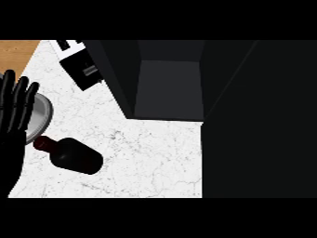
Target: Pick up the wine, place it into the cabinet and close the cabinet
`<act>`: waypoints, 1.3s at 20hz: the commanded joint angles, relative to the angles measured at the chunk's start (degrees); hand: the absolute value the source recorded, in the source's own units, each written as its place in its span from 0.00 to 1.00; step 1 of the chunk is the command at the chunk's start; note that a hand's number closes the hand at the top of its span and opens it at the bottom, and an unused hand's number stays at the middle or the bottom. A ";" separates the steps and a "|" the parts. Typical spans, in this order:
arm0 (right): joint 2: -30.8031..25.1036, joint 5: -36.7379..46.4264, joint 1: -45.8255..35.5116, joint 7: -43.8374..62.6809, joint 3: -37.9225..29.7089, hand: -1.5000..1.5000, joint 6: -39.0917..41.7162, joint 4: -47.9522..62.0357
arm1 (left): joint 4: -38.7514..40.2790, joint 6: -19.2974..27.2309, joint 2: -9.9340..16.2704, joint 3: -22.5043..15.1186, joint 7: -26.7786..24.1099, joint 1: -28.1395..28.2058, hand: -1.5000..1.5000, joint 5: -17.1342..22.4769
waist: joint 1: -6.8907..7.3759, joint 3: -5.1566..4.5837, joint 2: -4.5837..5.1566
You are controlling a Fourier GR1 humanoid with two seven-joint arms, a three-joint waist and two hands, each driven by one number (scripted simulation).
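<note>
A: Lying on its side on the white marble counter (154, 158), the wine bottle (75, 155) is waiting near the lower left; its dark red neck is pointing up-left toward a grey round plate (42, 116), and its black body is trailing down-right; so the long axis is running on a diagonal.

B: Which hand is sitting nearer?

A: Only the left hand (6, 121) is showing, at the left edge; its fingers are standing straight and slightly spread, tips upward, holding nothing; it is resting there, partly over the plate; the bottle is lying just to its right and a little lower, close to the palm but apart from it.

B: And the right hand?

A: Not appearing at all; the right side is being filled by a large dark panel, probably the cabinet's open door.

B: Where is the cabinet (168, 79) opening?

A: Up and to the right of the bottle, its grey interior showing; I am judging that the left hand needs to turn across the bottle's axis before closing round the body.
</note>
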 commanded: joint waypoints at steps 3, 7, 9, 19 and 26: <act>1.02 -0.63 2.78 0.53 1.31 0.00 1.36 -3.87 | -2.55 -2.69 -1.01 -1.75 -4.36 10.19 0.00 -0.65 | -1.90 0.57 -1.03; 0.07 -4.79 8.35 0.18 5.91 0.00 7.41 -3.62 | -4.15 1.84 -6.07 -12.81 3.71 13.36 0.00 7.24 | -1.79 0.45 -1.11; -0.44 -6.11 9.88 5.37 7.21 0.00 7.50 -8.68 | -4.95 4.40 -6.14 -15.34 4.95 14.00 0.00 6.98 | -2.38 0.51 -1.20; -1.57 -9.89 6.26 18.84 5.52 0.00 5.33 -18.57 | -17.29 16.31 -6.26 -29.89 15.50 14.38 0.00 -2.58 | -1.96 0.60 -1.00; 0.33 -4.69 10.06 23.10 12.26 0.00 3.22 -25.74 | -21.47 23.69 -6.27 -37.05 21.73 11.53 0.00 -10.20 | -2.22 0.61 -1.09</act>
